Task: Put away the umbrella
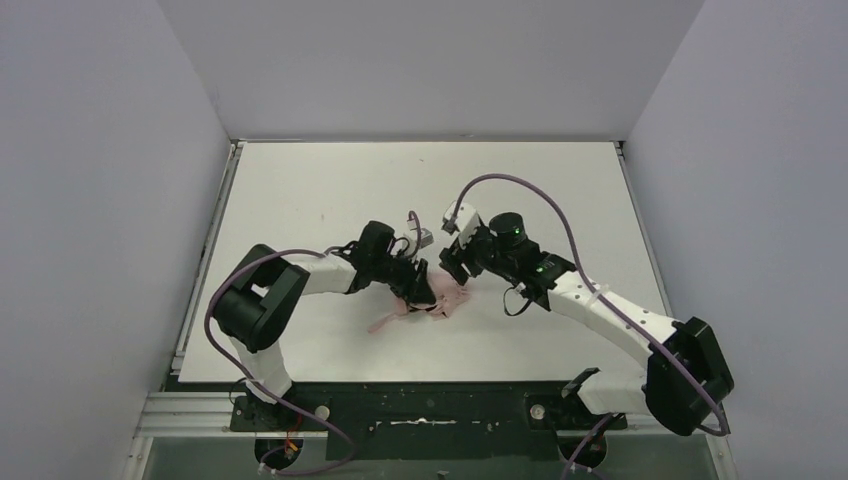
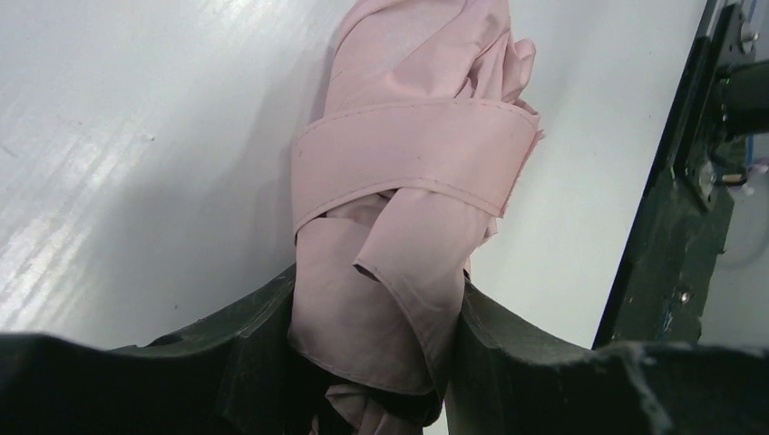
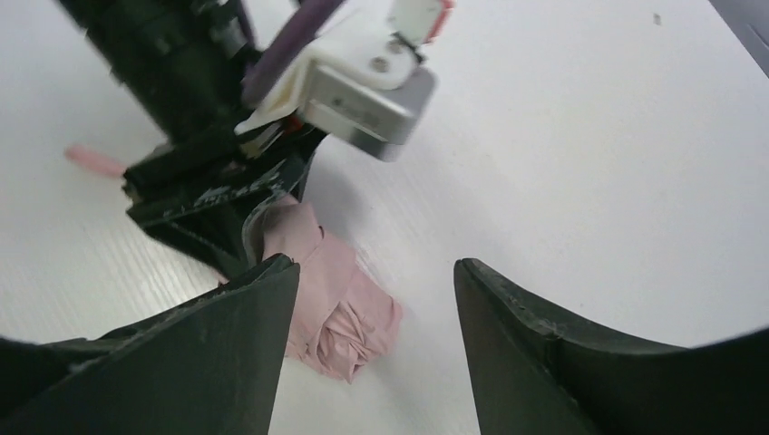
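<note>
Left wrist view: left gripper (image 2: 374,304) pinches umbrella (image 2: 413,54); strap (image 2: 417,154) wrapped at 12 o'clock. Right gripper (image 3: 376,272) spread, holding nothing. Risk: strap unfastened, unwinds, fabric spills w/o 2nd grip.

On the flat white rectangular table (image 1: 300,200) lies a pale pink compact fabric umbrella (image 1: 445,298). It is bundled about midway between the left and right edges and nearer the near edge than the far one. Its stitched pink strap (image 2: 408,154) is wrapped round the folds.
</note>
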